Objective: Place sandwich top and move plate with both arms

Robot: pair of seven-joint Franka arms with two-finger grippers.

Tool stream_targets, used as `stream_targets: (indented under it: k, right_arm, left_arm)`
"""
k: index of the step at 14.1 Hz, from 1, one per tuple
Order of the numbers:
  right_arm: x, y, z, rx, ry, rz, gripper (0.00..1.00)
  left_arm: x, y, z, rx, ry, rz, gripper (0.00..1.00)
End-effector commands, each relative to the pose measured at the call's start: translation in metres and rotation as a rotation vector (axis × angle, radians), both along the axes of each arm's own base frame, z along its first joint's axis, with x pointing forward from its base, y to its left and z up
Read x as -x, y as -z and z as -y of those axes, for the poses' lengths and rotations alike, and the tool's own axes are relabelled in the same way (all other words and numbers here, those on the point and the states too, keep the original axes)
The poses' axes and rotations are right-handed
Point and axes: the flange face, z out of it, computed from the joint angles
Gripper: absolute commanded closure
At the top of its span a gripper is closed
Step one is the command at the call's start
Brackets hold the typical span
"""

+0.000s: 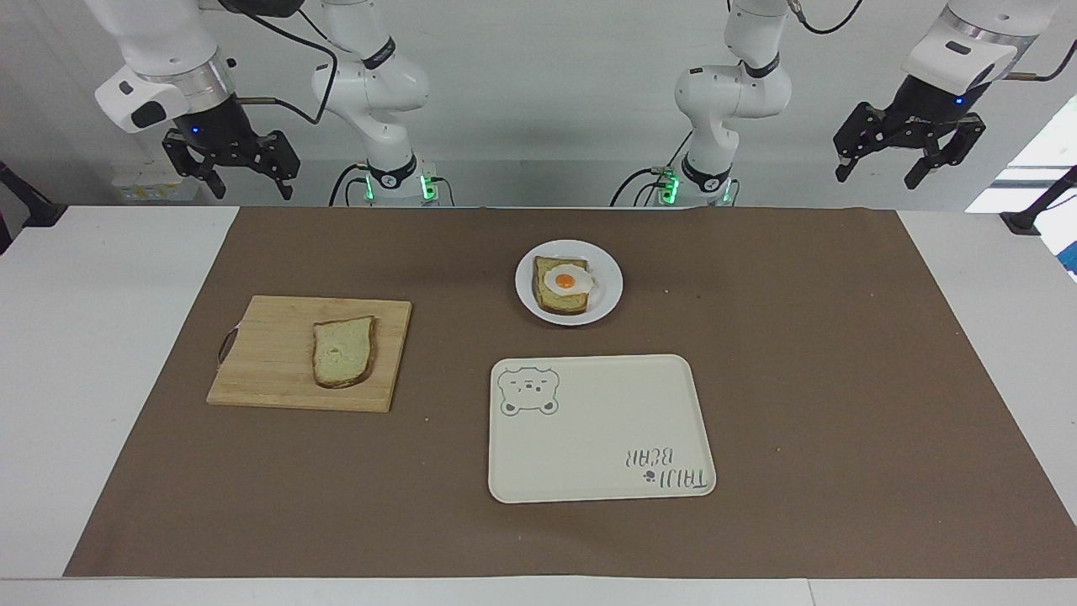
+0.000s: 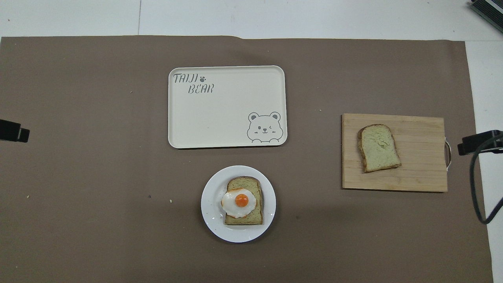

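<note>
The sandwich top (image 1: 343,351) (image 2: 379,147), a plain bread slice, lies flat on a wooden cutting board (image 1: 269,370) (image 2: 416,173) toward the right arm's end of the table. The white plate (image 1: 609,284) (image 2: 211,212) sits mid-table near the robots and carries a bread slice with a fried egg (image 1: 565,282) (image 2: 238,201). My right gripper (image 1: 231,178) hangs open, high above the table's edge at the right arm's end. My left gripper (image 1: 882,167) hangs open, high at the left arm's end. Both hold nothing. Only dark tips show at the side edges of the overhead view.
A cream rectangular tray (image 1: 681,429) (image 2: 228,129) with a bear drawing lies farther from the robots than the plate. A brown mat (image 1: 841,379) covers most of the table. A black cable (image 2: 477,184) loops beside the cutting board.
</note>
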Motion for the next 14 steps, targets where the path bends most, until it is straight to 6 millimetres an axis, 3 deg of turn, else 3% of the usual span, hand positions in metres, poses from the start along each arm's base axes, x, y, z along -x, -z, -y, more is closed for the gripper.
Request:
stream_targets:
  k: [1, 5, 14]
  right_arm:
    - [0.005, 0.002, -0.001, -0.003, 0.012, 0.003, 0.00]
    - [0.006, 0.002, -0.002, -0.004, 0.006, 0.003, 0.00]
    - [0.008, 0.003, -0.002, -0.005, 0.006, 0.001, 0.00]
  left_arm:
    - [0.003, 0.003, -0.001, 0.006, 0.007, -0.003, 0.00]
    - [0.006, 0.001, 0.009, 0.004, 0.023, -0.006, 0.00]
    - [0.010, 0.004, -0.005, 0.002, -0.006, -0.029, 0.00]
